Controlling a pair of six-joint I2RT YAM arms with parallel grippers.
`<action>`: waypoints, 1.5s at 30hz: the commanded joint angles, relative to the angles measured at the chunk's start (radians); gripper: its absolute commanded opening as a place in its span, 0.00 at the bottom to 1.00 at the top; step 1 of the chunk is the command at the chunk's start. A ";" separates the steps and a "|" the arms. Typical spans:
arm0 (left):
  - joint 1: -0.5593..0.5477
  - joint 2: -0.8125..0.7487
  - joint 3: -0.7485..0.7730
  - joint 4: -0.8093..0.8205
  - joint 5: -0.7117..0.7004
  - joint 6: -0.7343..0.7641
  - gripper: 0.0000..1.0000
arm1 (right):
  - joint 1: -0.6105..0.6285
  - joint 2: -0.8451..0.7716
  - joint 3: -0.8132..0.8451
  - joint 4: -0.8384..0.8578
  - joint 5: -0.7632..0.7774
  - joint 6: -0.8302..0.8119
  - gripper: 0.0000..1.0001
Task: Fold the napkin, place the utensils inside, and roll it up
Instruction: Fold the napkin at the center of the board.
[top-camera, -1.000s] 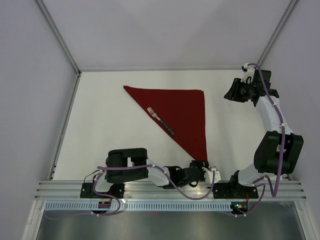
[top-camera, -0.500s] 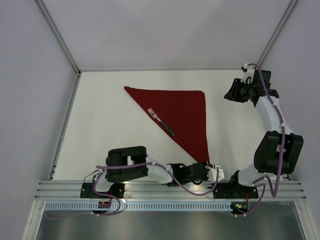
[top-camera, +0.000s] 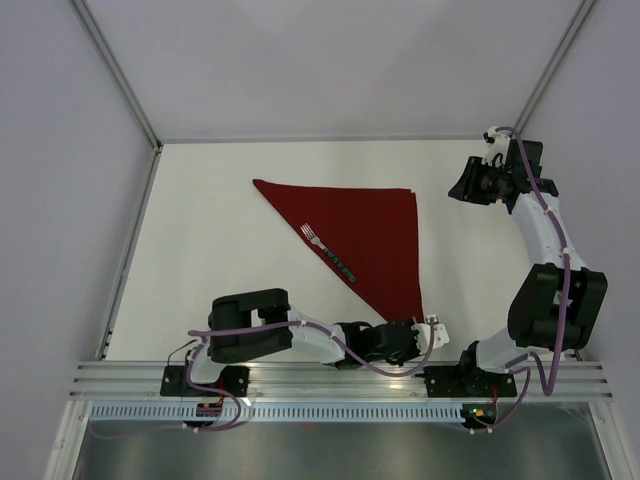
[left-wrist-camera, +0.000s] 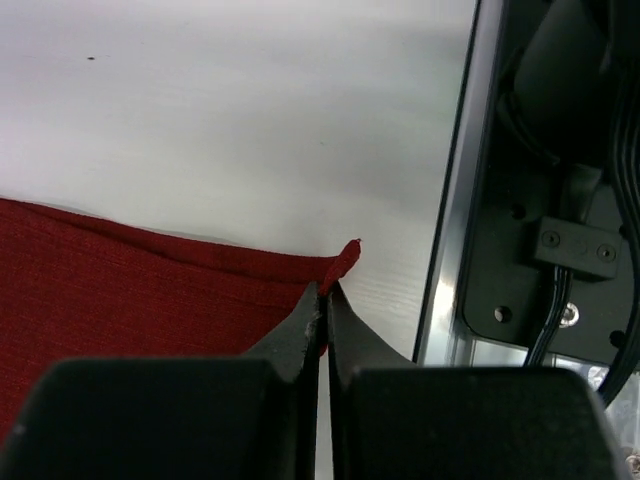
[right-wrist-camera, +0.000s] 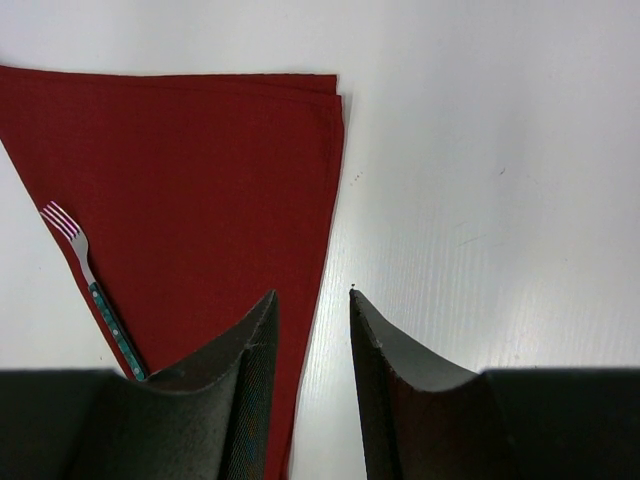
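The dark red napkin (top-camera: 372, 225) lies folded into a triangle on the white table, its long point toward the near edge. A fork with a teal handle (top-camera: 329, 251) rests on its left slanted edge; no other utensils show. My left gripper (top-camera: 424, 329) is low at the near edge, shut on the napkin's near corner (left-wrist-camera: 343, 262), whose tip sticks out past the fingertips. My right gripper (top-camera: 462, 188) hangs open above the bare table just right of the napkin's (right-wrist-camera: 200, 170) far right corner, holding nothing. The fork (right-wrist-camera: 95, 290) shows at the left of the right wrist view.
A metal rail (left-wrist-camera: 450, 260) and the right arm's base (top-camera: 480, 375) sit close to the right of the left gripper. Grey enclosure walls (top-camera: 80, 200) bound the table on the left, back and right.
The left gripper has shut on the napkin's near corner and drawn it slightly right and nearer; the whole napkin and fork shifted a little with it. The right arm stayed put.
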 joint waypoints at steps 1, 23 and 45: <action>0.073 -0.100 0.002 0.053 0.065 -0.180 0.02 | -0.003 -0.038 -0.006 0.022 -0.014 0.006 0.40; 0.796 -0.359 -0.249 0.132 0.267 -0.732 0.02 | -0.003 -0.039 -0.006 0.020 -0.042 0.019 0.40; 0.989 -0.336 -0.226 0.033 0.327 -0.740 0.02 | 0.000 -0.024 -0.006 0.017 -0.043 0.016 0.40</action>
